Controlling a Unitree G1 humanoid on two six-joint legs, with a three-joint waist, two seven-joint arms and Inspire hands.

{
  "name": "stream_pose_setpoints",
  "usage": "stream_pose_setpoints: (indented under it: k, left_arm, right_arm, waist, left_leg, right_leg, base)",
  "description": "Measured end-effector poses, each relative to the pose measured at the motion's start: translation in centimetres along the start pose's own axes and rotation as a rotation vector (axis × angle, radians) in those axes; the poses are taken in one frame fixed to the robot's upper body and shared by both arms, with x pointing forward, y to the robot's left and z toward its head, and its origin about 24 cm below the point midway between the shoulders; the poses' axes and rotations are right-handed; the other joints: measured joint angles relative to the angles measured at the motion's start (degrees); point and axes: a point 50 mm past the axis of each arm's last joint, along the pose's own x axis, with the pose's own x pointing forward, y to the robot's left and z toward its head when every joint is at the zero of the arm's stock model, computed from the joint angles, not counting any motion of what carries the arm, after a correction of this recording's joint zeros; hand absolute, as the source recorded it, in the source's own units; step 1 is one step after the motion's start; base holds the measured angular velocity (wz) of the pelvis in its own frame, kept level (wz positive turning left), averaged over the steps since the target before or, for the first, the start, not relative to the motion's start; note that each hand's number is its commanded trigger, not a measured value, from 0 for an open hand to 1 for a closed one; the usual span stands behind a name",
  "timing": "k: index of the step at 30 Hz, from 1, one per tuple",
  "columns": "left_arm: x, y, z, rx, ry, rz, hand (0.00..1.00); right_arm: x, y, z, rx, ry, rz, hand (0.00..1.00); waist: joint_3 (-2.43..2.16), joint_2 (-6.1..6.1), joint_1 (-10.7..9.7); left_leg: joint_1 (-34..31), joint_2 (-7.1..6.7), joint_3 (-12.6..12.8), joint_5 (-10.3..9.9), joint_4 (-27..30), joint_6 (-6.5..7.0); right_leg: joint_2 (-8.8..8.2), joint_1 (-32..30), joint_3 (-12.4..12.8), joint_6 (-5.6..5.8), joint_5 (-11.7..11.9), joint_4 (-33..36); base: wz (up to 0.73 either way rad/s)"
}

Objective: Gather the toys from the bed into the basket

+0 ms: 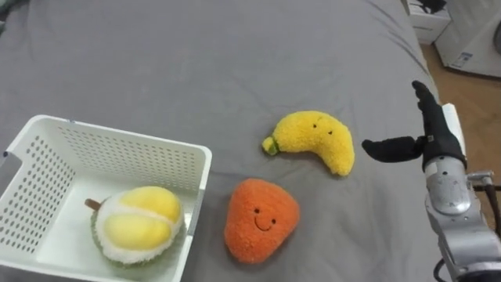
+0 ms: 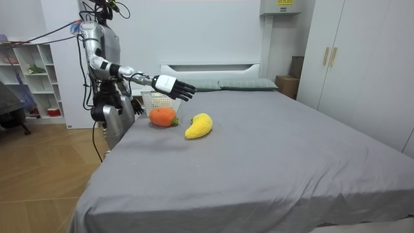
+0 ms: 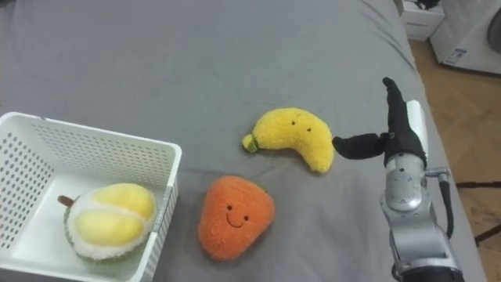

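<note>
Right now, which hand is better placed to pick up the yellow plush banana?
Right. The right hand hovers open just right of the yellow plush banana, thumb pointing toward it, nothing between them.

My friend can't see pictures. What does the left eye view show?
A robot's open right hand hovers beside a yellow banana toy on a grey bed. An orange toy lies next to a white basket holding a durian toy.

- Bed sheet (image 1: 235,63): plain grey.
- Basket (image 1: 117,149), 8 o'clock: white, walls gridded with small holes.
- Durian plush (image 1: 139,225): pale yellow lobes, white rim, brown stem.
- Banana plush (image 1: 317,139), 2 o'clock: yellow, green tip, dark face.
- Orange plush (image 1: 261,219), 6 o'clock: orange, dark smile.
- Right hand (image 1: 427,137), 3 o'clock: black fingers, silver wrist.
</note>
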Motion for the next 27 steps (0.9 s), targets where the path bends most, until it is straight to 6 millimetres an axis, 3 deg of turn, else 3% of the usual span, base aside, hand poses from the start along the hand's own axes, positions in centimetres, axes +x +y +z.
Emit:
stream_pose_setpoints:
  k: [8,11,15,21,27]
  left_arm:
    - [0.5,0.6,1.9,-0.025,-0.044,0.008,0.00]
    - [0.6,0.5,2.4,-0.026,-0.051,0.003,0.00]
    - [0.6,0.2,3.1,-0.013,-0.067,-0.006,0.00]
    - [0.6,-0.5,5.2,-0.009,-0.120,-0.033,0.00]
    - [0.5,-0.9,5.5,0.003,-0.128,-0.057,0.00]
  right_arm:
    - [1.9,0.2,-0.1,-0.011,0.055,-0.015,0.00]
    - [2.1,0.0,-0.7,0.011,0.076,-0.035,0.00]
    - [2.6,-0.1,-1.0,0.048,0.122,-0.046,0.00]
    - [3.4,-0.4,-0.8,0.006,0.145,-0.053,0.00]
    - [3.6,-0.6,-1.3,-0.004,0.180,-0.072,0.00]
  waist:
    - [0.71,-1.30,0.74]
    - [0.78,-1.41,0.77]
    - [0.80,-1.37,1.13]
    - [1.22,-0.87,2.26]
    - [1.54,-0.52,3.50]
  left_leg:
    - [-4.57,0.05,-1.03,0.38,0.82,-0.09]
    - [-5.67,-0.08,-1.79,0.46,0.84,-0.06]
    - [-7.13,-0.11,-1.94,0.48,0.85,-0.07]
    - [-8.58,-0.16,-3.38,0.68,0.91,-0.22]
    - [-10.49,-0.31,-4.57,0.87,0.86,-0.21]
  right_leg:
    - [-0.04,-3.79,-1.18,-0.21,0.29,-0.12]
    - [-0.13,-4.67,-1.83,-0.22,0.29,-0.14]
    - [-0.14,-6.05,-1.95,-0.22,0.29,-0.14]
    - [-0.19,-7.03,-3.53,-0.22,0.29,-0.17]
    - [-0.34,-8.86,-4.87,-0.21,0.28,0.09]
  base:
    - [0.08]
    - [0.12]
    - [0.00]
    - [0.12]
    - [0.07]
